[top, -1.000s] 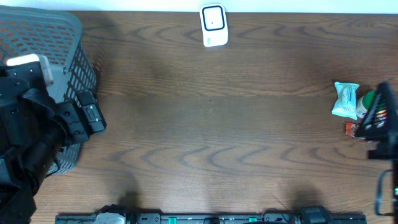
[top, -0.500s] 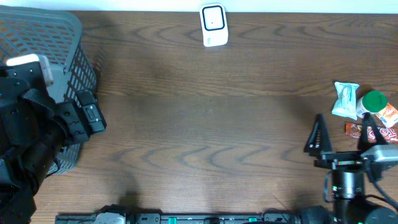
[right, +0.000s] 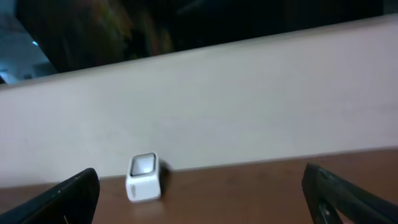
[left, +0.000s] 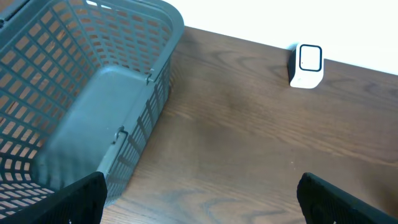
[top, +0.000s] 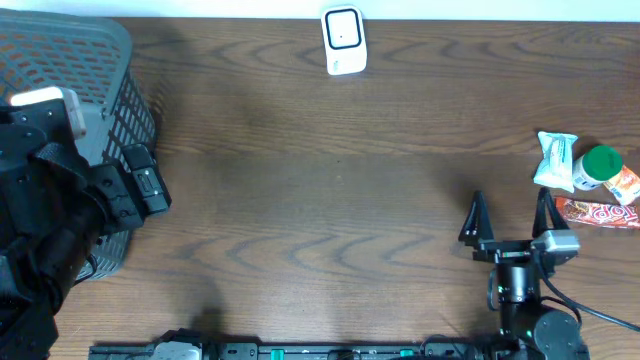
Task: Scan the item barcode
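Right of wide-open R jaws, items lie nearby, not touching.

The middle of the counter lay as open wood from the gray mesh basket in the far-left corner to 4 things huddled at the right edge: a pale blue packet, a green-capped bottle, an orange-and-white packet and a red wrapper. The white scanner stood alone at the back edge. The right hand, fingers spread, stood just left of that cluster, with bare wood between it and the scanner. The left arm overhung the basket's near side.
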Motion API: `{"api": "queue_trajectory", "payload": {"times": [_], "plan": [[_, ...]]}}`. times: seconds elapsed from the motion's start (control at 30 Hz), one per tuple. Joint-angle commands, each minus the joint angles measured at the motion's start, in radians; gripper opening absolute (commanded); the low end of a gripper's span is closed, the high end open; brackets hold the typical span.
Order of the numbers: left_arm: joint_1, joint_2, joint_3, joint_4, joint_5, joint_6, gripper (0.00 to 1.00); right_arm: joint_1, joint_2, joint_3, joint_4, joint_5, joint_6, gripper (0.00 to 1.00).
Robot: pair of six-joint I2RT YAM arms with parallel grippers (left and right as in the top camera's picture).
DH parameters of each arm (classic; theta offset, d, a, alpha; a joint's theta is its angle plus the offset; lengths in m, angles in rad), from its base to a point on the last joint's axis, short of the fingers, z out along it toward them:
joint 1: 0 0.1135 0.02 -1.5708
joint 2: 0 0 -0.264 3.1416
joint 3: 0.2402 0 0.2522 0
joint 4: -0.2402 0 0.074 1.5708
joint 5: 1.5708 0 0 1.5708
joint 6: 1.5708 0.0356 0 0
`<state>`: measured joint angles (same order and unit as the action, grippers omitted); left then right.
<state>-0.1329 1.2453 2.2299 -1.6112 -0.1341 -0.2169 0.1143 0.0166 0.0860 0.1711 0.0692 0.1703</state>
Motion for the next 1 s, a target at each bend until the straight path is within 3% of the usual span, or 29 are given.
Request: {"api": "queue_trajectory", "payload": {"times": [0.0,0.2,0.53,0.97], "plan": [[-0.003,-0.005,-0.001,-0.078,-0.009,-0.006,0.98,-0.008,-0.011,-0.031,0.003,0.05,-0.011,0.99],[-0.003,-0.005,-0.001,-0.078,-0.009,-0.006,0.98,-0.011,-0.011,-0.082,-0.029,0.11,-0.01,0.99],[-0.003,-0.005,-0.001,-0.078,-0.009,-0.006,0.98,-0.07,-0.011,-0.08,-0.232,0.1,-0.006,0.99],[-0.003,-0.005,-0.001,-0.078,-0.009,-0.006,0.98,-0.09,-0.011,-0.08,-0.231,0.09,-0.007,0.99]]}}
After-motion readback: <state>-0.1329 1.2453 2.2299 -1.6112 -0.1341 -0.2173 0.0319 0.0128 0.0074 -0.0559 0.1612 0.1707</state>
